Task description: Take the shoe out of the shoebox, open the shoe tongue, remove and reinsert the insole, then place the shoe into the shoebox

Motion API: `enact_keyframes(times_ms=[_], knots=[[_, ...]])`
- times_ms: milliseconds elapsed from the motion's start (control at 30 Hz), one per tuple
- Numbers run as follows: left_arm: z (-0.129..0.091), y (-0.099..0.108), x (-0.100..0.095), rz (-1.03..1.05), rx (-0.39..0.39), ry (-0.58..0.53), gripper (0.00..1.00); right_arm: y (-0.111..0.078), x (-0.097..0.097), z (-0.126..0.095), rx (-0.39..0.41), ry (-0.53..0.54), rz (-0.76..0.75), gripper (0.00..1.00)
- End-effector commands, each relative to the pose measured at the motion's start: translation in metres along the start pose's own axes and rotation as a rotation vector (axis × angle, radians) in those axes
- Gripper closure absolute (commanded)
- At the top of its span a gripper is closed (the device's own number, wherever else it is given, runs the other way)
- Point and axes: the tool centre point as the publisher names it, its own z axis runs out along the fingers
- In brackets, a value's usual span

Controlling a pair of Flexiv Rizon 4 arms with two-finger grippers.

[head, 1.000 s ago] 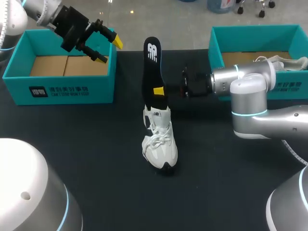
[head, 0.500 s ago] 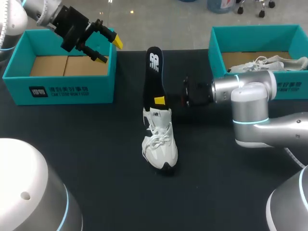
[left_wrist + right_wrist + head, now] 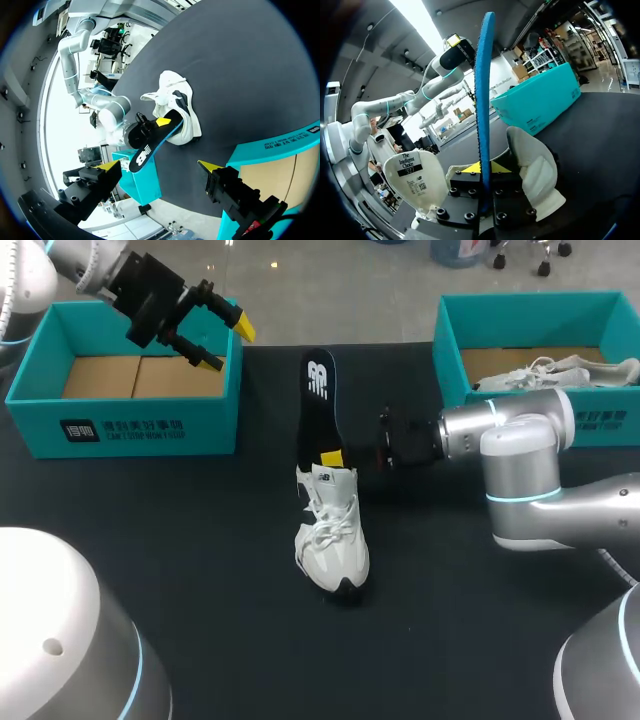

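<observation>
Dark desk [image 3: 200, 570] below. At 10 o'clock, open teal shoebox [image 3: 130, 425], cardboard-lined; at 2 o'clock, second teal shoebox [image 3: 520, 315] with a white shoe [image 3: 560, 370] inside. At centre, outside both boxes, white sneaker [image 3: 335, 540], toe toward 6 o'clock. Black insole [image 3: 320, 400] standing out of its heel opening toward 12 o'clock. Right fingers [image 3: 331, 458] clamped on insole's lower part. Left fingers [image 3: 243, 328] spread wide, holding nothing, above first shoebox's corner.

Bright, even light comes from above. The flat black table [image 3: 200, 570] looks dull, and shadows hardly show on it. The white lace-up shoe [image 3: 333, 540] looks very bright. In the right wrist view a long ceiling lamp [image 3: 420, 17] glares white beside the insole's blue foam.
</observation>
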Motion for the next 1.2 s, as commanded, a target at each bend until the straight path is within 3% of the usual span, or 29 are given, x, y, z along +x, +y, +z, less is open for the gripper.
enact_keyframes(times_ms=[33,133,200,300,767,967,1067,1133,1200], knots=[[0.0,0.0,0.0,0.001,-0.001,0.003,0.0,-0.008,0.002,0.005,0.017,0.006,0.009,1.0],[0.0,0.0,0.0,0.001,-0.001,0.003,0.0,-0.007,0.002,0.006,0.024,0.005,0.01,1.0],[0.0,0.0,0.0,0.001,-0.001,0.003,0.0,-0.004,0.003,0.006,0.03,0.003,0.005,0.76],[0.0,0.0,0.0,0.001,-0.001,0.003,0.0,0.003,0.004,0.004,0.034,-0.002,-0.007,0.64],[0.0,0.0,0.0,0.001,-0.001,0.003,0.0,0.033,0.002,0.0,0.024,-0.011,-0.068,0.58],[0.0,0.0,0.0,0.001,-0.001,0.003,0.0,0.049,-0.004,0.003,0.066,0.03,-0.07,0.57],[0.0,0.0,0.0,0.001,-0.001,0.003,0.0,0.053,-0.007,0.006,0.1,0.052,-0.056,0.62],[0.0,0.0,0.0,0.001,-0.001,0.003,0.0,0.053,-0.008,0.007,0.114,0.058,-0.042,0.84],[0.0,0.0,0.0,0.001,-0.001,0.003,0.0,0.05,-0.01,0.008,0.124,0.068,-0.025,1.0]])
